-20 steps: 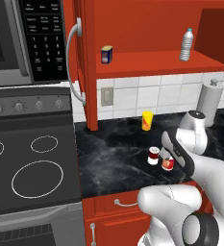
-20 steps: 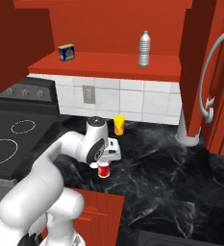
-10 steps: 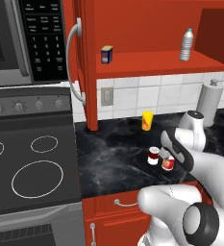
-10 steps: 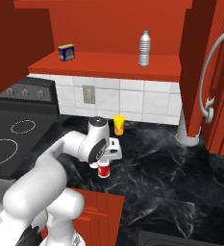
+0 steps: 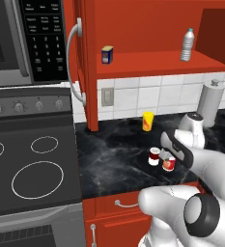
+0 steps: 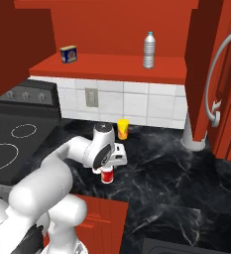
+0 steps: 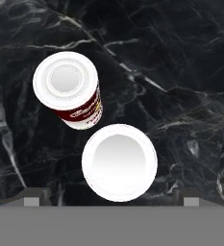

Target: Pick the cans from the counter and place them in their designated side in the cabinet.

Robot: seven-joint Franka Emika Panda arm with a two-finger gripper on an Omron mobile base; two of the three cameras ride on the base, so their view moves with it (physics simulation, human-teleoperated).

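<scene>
Left base view. The arm reaches from the lower right over the black bench (image 5: 114, 159). The tool (image 5: 168, 155) hangs above two cans standing side by side near the front edge: the maroon can (image 5: 154, 156) to the left, the red can (image 5: 169, 164) just beside it on the right, directly under the tool. A yellow cup (image 5: 147, 121) stands farther back, near the tiled wall. The open cabinet (image 5: 152, 65) above carries a small box (image 5: 107, 54) at the left of its shelf and a bottle (image 5: 187, 45) at the right. A paper-towel roll (image 5: 210, 102) stands at the bench's far right; the stove (image 5: 32, 169) lies to the left.

Right base view. The tool (image 6: 108, 162) points down over the red can (image 6: 107, 175), its body hiding the can's top; the jaws cannot be made out here. The cup (image 6: 122, 129) stands behind, well apart. The box (image 6: 68, 53) and bottle (image 6: 148, 50) sit on the cabinet shelf (image 6: 112, 68).

Hand view. Looking straight down, the red can (image 7: 119, 161) shows as a white round lid centred low between the two finger tips (image 7: 32, 197), which stand wide apart on either side without touching it: the tool is released and holds nothing. The maroon can (image 7: 70, 89) stands just beside it, its labelled side visible.
</scene>
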